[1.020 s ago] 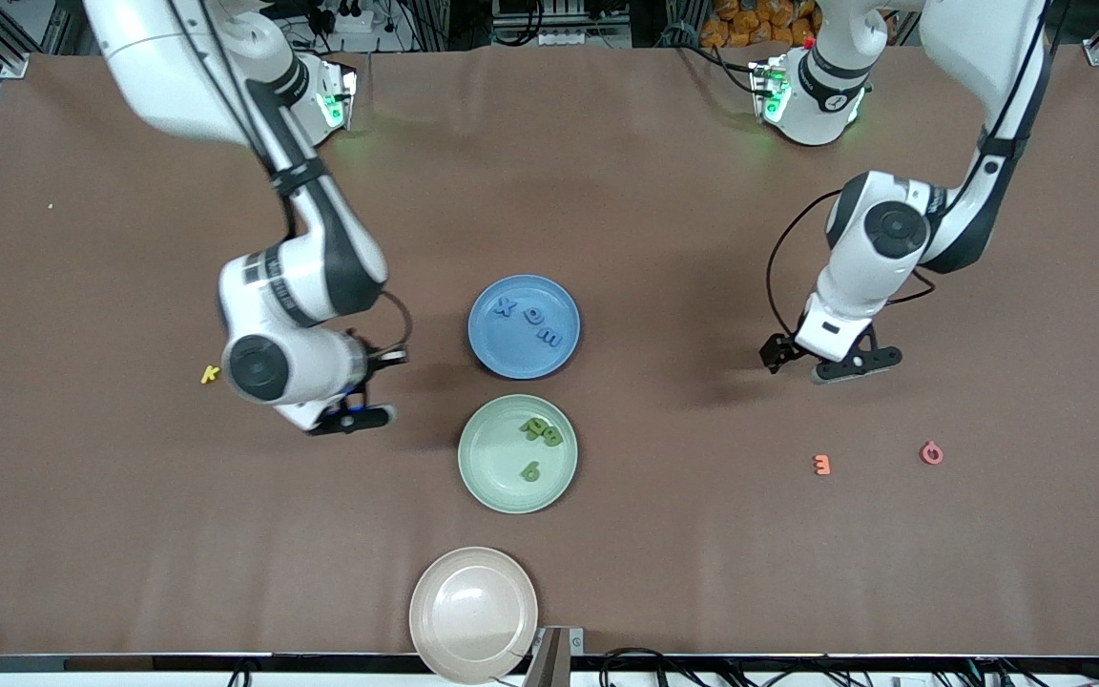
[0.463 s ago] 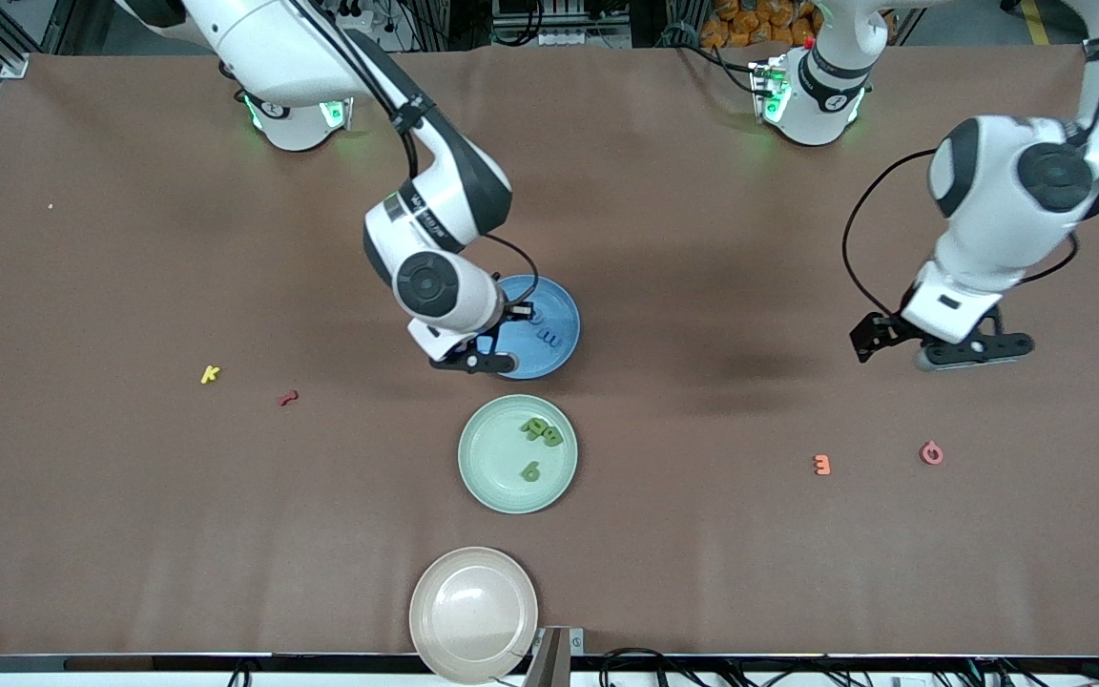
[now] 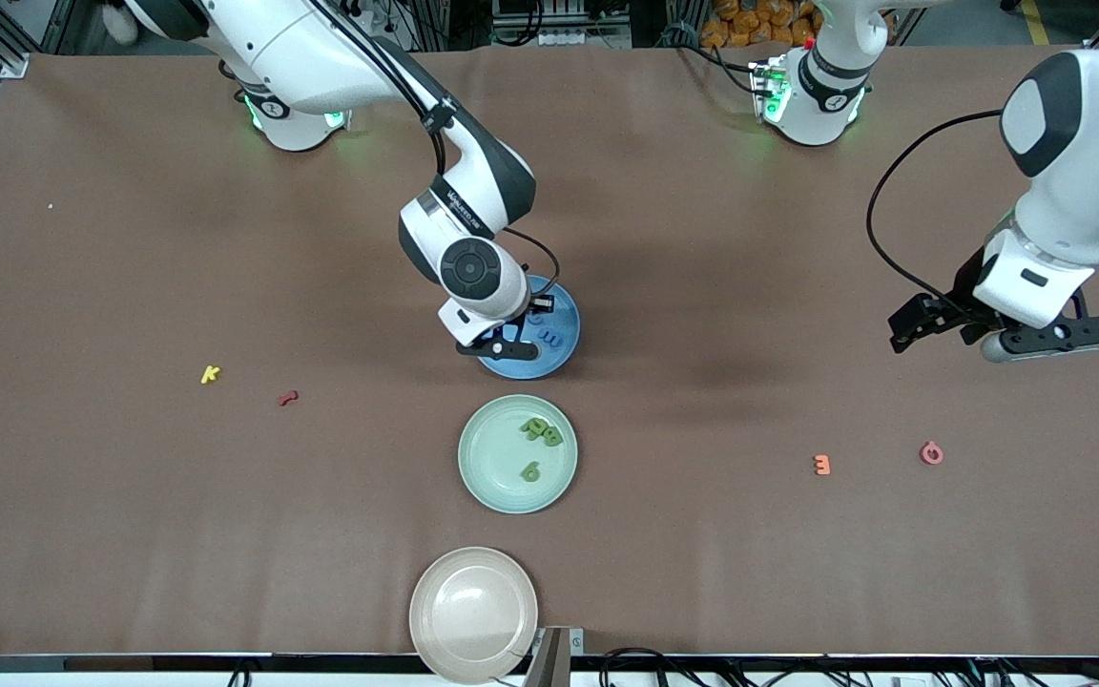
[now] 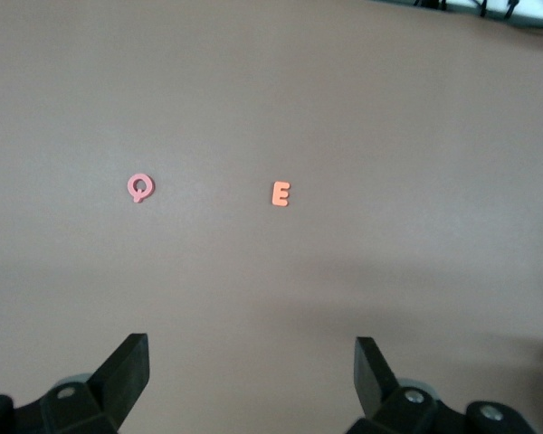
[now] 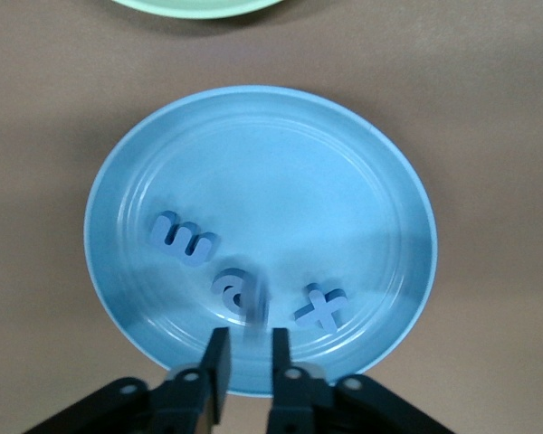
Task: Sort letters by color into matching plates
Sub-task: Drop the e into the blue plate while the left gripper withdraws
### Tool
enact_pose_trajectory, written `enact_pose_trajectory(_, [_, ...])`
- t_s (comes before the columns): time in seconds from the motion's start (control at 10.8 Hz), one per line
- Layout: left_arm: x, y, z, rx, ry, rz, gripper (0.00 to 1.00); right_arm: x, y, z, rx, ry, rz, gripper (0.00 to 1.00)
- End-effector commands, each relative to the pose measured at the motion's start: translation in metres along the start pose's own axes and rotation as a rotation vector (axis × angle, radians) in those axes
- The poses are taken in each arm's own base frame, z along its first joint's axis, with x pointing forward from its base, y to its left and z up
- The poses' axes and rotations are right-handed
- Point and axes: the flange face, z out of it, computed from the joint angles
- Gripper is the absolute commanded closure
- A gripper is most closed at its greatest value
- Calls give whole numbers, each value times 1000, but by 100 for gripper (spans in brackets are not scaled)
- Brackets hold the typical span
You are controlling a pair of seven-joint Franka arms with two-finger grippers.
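My right gripper (image 3: 507, 342) hangs over the blue plate (image 3: 564, 334). In the right wrist view its fingers (image 5: 246, 348) stand slightly apart, and a blurred blue letter (image 5: 256, 307) lies just off their tips, apart from them. The blue plate (image 5: 253, 154) also holds three blue letters (image 5: 183, 238). The green plate (image 3: 492, 458) holds three green letters (image 3: 542, 431). My left gripper (image 3: 988, 334) is open and empty (image 4: 253, 362) over bare table near the orange letter (image 4: 281, 193) and the pink letter (image 4: 140, 187).
A beige-pink plate (image 3: 473, 601) sits empty at the table edge nearest the front camera. A yellow letter (image 3: 211, 374) and a red letter (image 3: 288, 397) lie toward the right arm's end. The orange letter (image 3: 821, 465) and the pink letter (image 3: 931, 453) lie toward the left arm's end.
My right gripper swung from beside the red letter to over the blue plate, and a blue piece now shows off its fingertips. My left gripper moved toward its end of the table.
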Motion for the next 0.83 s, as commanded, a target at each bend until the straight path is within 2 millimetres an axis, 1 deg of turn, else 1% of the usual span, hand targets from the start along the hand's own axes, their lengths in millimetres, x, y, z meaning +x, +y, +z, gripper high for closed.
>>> enact_pose_trajectory(0.0, [0, 8, -25, -18, -2, 23, 0, 3, 4, -8, 0, 15, 12, 26])
enact_pose_trajectory(0.09, [-2, 13, -22, -3, -5, 68, 0, 4, 6, -14, 4, 19, 10, 25])
enact_pose_trajectory(0.19, [-4, 21, -19, 8, -7, 151, 0, 7, 13, -39, 23, 39, 20, 24])
enact_pose_trajectory(0.28, [-3, 19, -18, 1, -12, 185, 0, 8, 24, -66, 24, 41, 28, 13])
enact_pose_trajectory(0.37, [-2, 16, -17, -3, -14, 180, 0, 4, 36, -98, 26, 51, -2, 0])
enact_pose_trajectory(0.56, [-2, 15, -17, -2, -14, 184, 0, -4, 64, -174, 25, 74, 10, 0])
enact_pose_trajectory(0.65, [-2, 14, -17, 7, -12, 192, 0, 0, 79, -219, 37, 96, 30, 0])
enact_pose_trajectory(0.74, [-2, 16, -18, 9, -10, 205, 0, 3, 97, -255, 41, 110, 52, 0])
